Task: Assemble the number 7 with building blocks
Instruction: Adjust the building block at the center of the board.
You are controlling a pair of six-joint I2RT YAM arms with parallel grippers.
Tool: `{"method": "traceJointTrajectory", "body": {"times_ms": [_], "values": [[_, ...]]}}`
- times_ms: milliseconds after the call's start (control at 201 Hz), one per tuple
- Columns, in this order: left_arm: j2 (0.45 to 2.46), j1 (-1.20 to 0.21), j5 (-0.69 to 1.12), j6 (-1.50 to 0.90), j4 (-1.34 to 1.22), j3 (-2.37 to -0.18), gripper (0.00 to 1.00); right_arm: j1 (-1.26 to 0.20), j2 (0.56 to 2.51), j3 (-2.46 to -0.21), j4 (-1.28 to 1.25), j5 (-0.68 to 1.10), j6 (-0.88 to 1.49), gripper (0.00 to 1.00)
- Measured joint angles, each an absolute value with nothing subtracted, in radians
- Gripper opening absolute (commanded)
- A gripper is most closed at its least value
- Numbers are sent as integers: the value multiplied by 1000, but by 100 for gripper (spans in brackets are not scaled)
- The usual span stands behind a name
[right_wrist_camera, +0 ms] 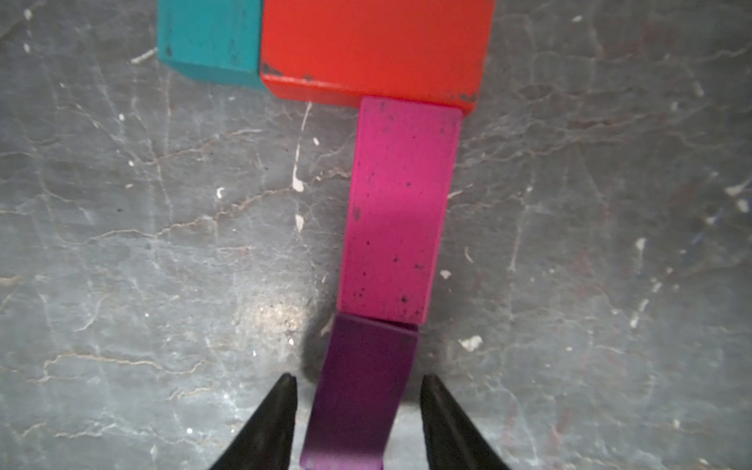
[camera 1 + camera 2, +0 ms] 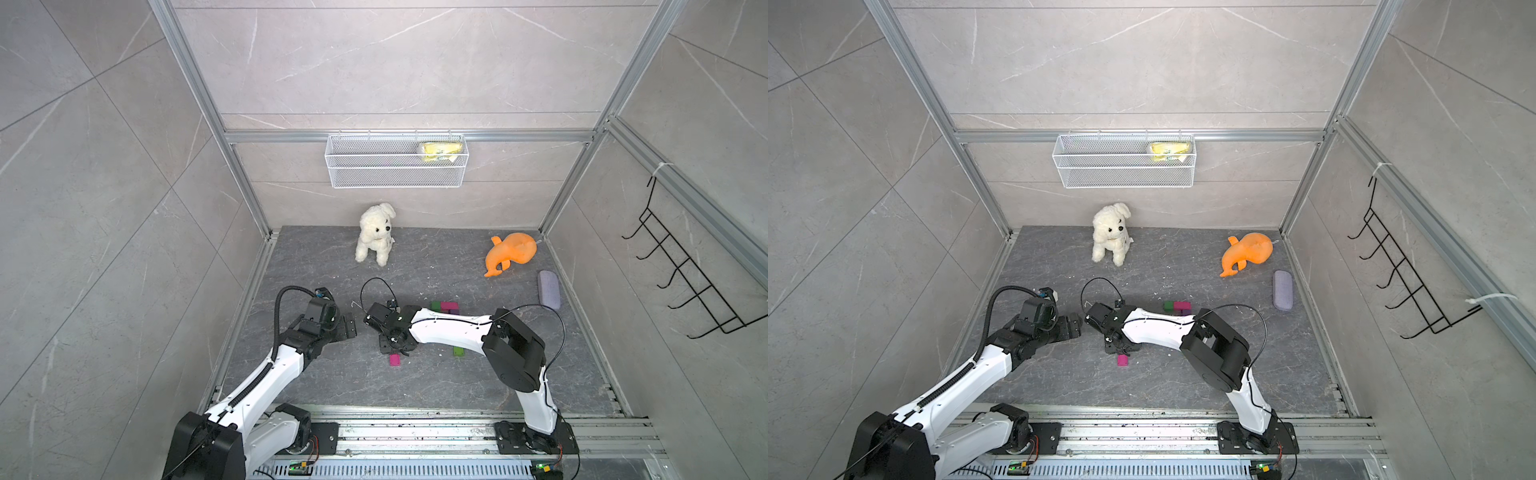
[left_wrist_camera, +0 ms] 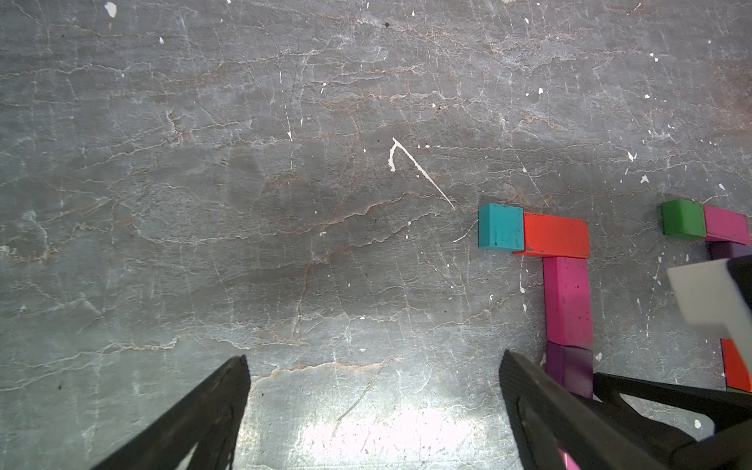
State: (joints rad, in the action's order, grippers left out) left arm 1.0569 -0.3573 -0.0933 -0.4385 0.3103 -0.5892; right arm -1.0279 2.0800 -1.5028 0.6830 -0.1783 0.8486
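In the right wrist view a flat figure lies on the dark floor. A teal block (image 1: 209, 38) and a red block (image 1: 374, 44) form a bar. A magenta block (image 1: 398, 211) and a purple block (image 1: 362, 366) run down from the bar. My right gripper (image 1: 359, 378) straddles the purple block, open, with a gap on each side. The left wrist view shows the same teal block (image 3: 500, 226), red block (image 3: 555, 236) and magenta block (image 3: 567, 301). My left gripper (image 3: 374, 356) stands wide open over bare floor beside them. In the top views the right arm hides the figure.
A green block (image 2: 435, 306) and a magenta block (image 2: 449, 306) lie behind the right arm. Another magenta block (image 2: 395, 360) and a green block (image 2: 459, 351) lie in front of it. A plush dog (image 2: 375, 235), an orange toy (image 2: 510, 251) and a grey-lilac case (image 2: 548, 289) stand further back.
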Motion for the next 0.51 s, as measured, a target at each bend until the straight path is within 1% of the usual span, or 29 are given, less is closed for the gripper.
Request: {"method": "traceJointTrajectory", "body": {"times_ms": [508], "values": [[1057, -357, -93, -439, 310, -588, 100, -1018, 2087, -1505, 685, -179, 846, 45]]}}
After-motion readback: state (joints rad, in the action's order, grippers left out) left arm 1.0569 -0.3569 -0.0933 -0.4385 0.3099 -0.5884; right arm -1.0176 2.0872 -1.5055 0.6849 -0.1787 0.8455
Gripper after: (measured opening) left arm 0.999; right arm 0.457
